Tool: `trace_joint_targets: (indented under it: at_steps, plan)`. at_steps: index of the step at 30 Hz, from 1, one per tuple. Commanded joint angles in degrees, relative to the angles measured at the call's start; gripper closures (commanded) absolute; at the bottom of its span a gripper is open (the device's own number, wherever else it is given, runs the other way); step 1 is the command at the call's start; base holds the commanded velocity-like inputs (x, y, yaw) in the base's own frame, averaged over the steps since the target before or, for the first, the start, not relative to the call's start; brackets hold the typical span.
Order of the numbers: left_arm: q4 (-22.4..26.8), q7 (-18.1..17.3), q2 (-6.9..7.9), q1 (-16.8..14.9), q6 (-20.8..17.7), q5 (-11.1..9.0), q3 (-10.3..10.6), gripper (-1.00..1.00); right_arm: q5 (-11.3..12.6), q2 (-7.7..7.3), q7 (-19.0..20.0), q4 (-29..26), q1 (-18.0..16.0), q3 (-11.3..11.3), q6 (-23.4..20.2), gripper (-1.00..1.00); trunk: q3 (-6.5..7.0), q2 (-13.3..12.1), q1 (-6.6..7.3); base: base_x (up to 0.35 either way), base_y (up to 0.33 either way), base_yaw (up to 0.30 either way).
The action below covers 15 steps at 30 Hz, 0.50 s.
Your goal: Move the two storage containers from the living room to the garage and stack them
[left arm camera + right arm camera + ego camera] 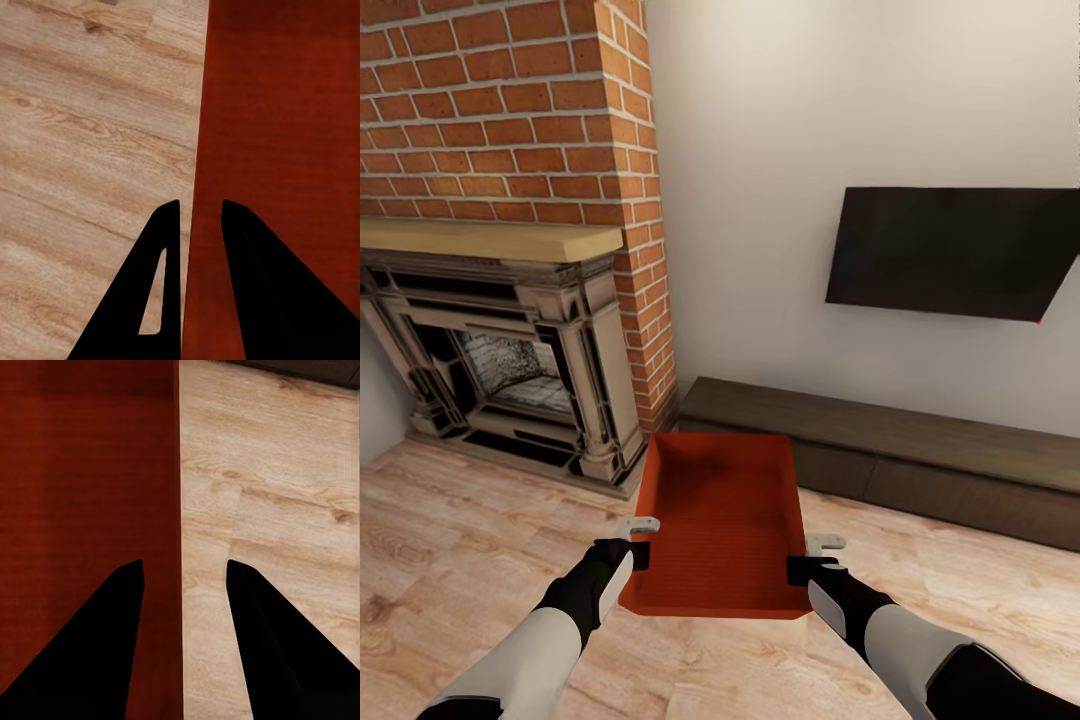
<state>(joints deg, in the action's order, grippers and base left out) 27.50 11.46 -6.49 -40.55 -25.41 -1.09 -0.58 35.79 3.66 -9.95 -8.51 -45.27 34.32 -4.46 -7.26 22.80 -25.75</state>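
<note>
Orange-red storage container [725, 520] at lower centre, left gripper [632, 540] and right gripper [815, 558] each straddling a side wall; jaws narrow, firm clamp unclear. Risk: bin slips, tilts in transit.

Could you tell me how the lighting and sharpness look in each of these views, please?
Head view: even, flat light, no glare on the black TV; the storage container casts only a faint shadow on the wood floor. Left wrist view: the left gripper fingers are featureless black silhouettes and the container wall looks softly blurred. Right wrist view: the right gripper is likewise unlit, the planks soft.
</note>
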Motion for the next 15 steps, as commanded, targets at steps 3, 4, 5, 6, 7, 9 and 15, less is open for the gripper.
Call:
trace_joint_targets:
  at_steps: [3,4,5,6,7,9,15]
  plan:
    - [0.01,0.50,0.24,-0.05,-0.52,0.74,-0.66,1.00,-0.09,-0.06,-0.16,-0.46,-0.02,2.25,-0.37,1.00,0.14,0.12,-0.04,0.000,0.000,0.000]
    - [0.01,0.50,0.24,-0.05,-0.52,0.74,-0.66,1.00,-0.08,-0.06,-0.16,-0.46,-0.02,2.25,-0.37,1.00,0.23,0.12,-0.04,0.000,0.000,0.000]
    - [0.01,0.50,0.24,-0.05,-0.52,0.74,-0.66,1.00,-0.07,-0.06,-0.16,-0.46,-0.01,2.25,-0.37,1.00,0.32,0.12,-0.04,0.000,0.000,0.000]
    - [0.01,0.50,0.25,-0.05,-0.52,0.74,-0.66,1.00,-0.08,-0.06,-0.16,-0.46,0.00,2.25,-0.37,1.00,0.40,0.12,-0.04,0.000,0.000,0.000]
    - [0.01,0.50,0.23,-0.05,-0.52,0.74,-0.66,1.00,-0.09,-0.06,-0.16,-0.46,0.00,2.25,-0.37,1.00,0.49,0.12,-0.04,0.000,0.000,0.000]
    - [0.01,0.50,0.24,-0.05,-0.52,0.74,-0.66,1.00,-0.06,-0.06,-0.16,-0.46,-0.01,2.25,-0.36,1.00,0.67,0.12,-0.04,0.000,0.000,0.000]
    - [0.01,0.50,0.25,-0.05,-0.52,0.74,-0.66,1.00,-0.07,-0.06,-0.16,-0.46,0.00,2.25,-0.37,1.00,1.19,0.12,-0.04,0.000,0.000,0.000]
